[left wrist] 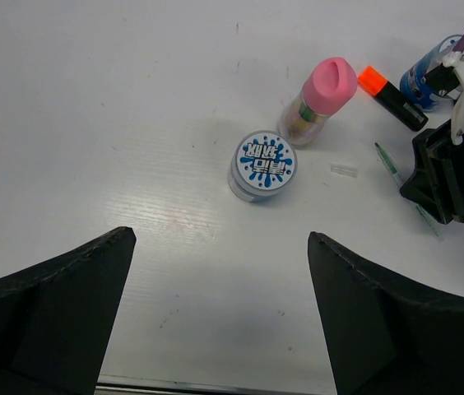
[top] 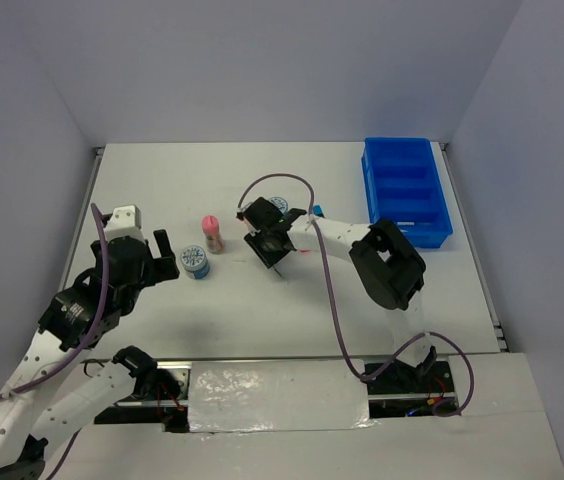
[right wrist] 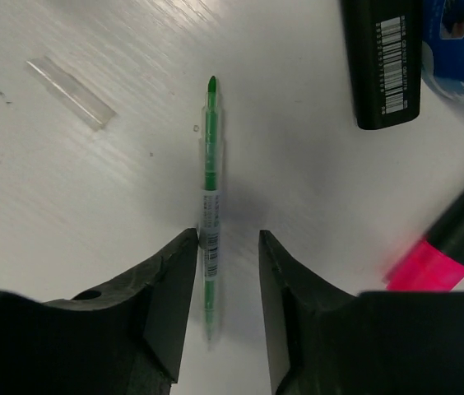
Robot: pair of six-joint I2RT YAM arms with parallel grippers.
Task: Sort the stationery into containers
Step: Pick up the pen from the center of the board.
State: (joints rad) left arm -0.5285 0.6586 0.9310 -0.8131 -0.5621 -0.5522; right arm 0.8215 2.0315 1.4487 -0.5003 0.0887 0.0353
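The right gripper, jaws narrow but unclosed, is straddling a thin green plastic pen, probably light and slippery, toward its rear; the left gripper is gaping wide.

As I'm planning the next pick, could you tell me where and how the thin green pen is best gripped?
Take the thin green pen at mid-barrel from straight above, closing across its width: it lies flat on the white table. The right gripper straddles it so.

Bright even light fr above; soft shadows; pics sharp.
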